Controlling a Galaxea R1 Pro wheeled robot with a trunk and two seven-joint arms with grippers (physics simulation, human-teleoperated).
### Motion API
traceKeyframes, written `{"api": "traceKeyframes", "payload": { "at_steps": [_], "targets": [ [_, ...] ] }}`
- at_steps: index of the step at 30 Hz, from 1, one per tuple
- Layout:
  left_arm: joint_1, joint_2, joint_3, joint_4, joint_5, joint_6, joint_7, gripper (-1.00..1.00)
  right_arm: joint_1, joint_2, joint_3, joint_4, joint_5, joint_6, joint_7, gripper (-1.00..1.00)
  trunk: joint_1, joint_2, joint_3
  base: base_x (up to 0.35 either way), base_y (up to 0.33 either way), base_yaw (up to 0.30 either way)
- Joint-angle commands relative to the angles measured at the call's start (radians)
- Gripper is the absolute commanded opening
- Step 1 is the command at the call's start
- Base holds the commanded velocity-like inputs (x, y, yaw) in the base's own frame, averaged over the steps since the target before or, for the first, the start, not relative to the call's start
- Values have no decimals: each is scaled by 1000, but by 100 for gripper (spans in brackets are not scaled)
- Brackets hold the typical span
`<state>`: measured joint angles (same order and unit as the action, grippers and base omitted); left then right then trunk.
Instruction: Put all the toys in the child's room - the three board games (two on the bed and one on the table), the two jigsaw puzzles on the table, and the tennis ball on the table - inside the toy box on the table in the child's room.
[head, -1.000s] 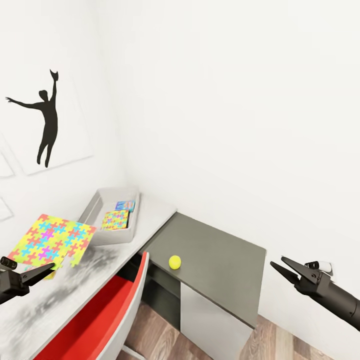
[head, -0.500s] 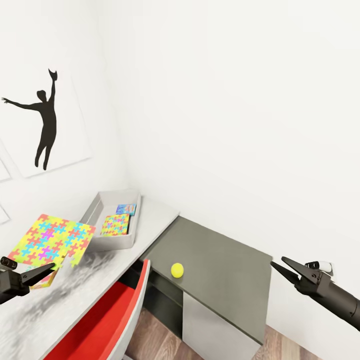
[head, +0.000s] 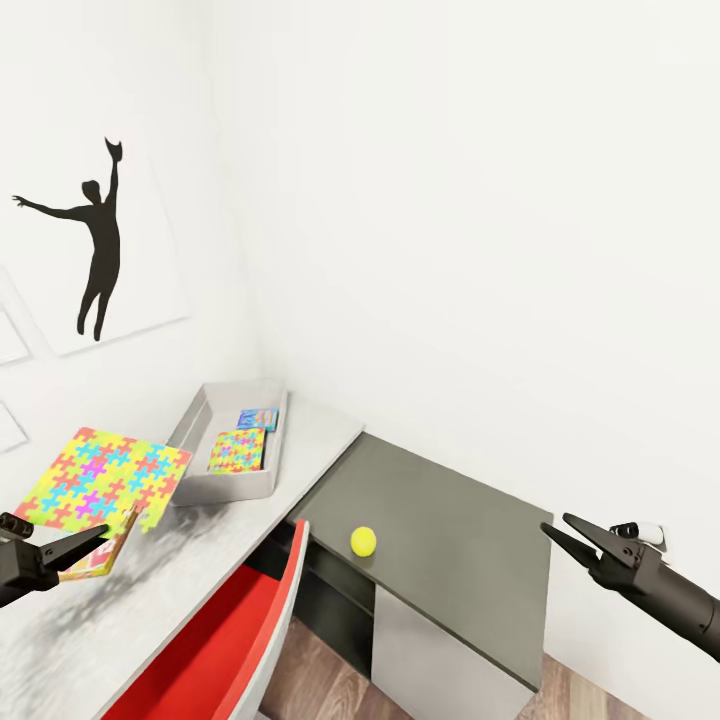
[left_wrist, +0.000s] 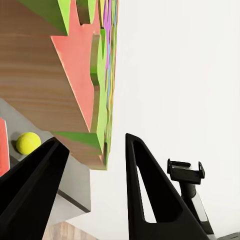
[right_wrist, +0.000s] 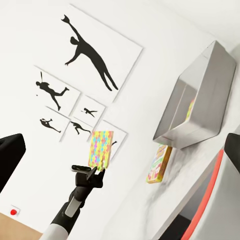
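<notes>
Left gripper (head: 72, 548): arm cut off by head view's left edge; whether fingers touch the held puzzle (head: 105, 478) can't be told there. Left wrist view: puzzle runs off the top edge, seen edge-on, pattern unreadable. Board game (head: 96, 556) under the puzzle mostly hidden by it, print illegible. Toy box (head: 200, 415): small blue box (head: 256, 418) inside too small to read. Red chair (head: 235, 630) cut by bottom edge. Right forearm leaves at right edge

multicoloured jigsaw puzzle (head: 105, 478), yellow-green tennis ball (head: 363, 541)
</notes>
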<state>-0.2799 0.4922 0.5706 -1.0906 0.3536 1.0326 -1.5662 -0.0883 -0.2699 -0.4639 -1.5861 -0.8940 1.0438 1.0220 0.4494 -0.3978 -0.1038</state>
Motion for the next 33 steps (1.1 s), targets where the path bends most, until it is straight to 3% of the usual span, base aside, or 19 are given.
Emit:
{"api": "traceKeyframes", "payload": {
  "at_steps": [1, 17, 33],
  "targets": [
    [-1, 0, 0, 0, -1, 11, -5, -100, -1, 0, 0, 0, 3, 3, 5, 100, 1, -2, -2, 0, 7, 0],
    [-1, 0, 0, 0, -1, 10, -5, -100, -1, 0, 1, 0, 3, 3, 5, 100, 1, -2, -2, 2, 65, 0],
    [-1, -4, 0, 0, -1, 9, -5, -100, -1, 1, 1, 0, 3, 3, 5, 100, 1, -2, -2, 105, 1, 0]
  ]
}}
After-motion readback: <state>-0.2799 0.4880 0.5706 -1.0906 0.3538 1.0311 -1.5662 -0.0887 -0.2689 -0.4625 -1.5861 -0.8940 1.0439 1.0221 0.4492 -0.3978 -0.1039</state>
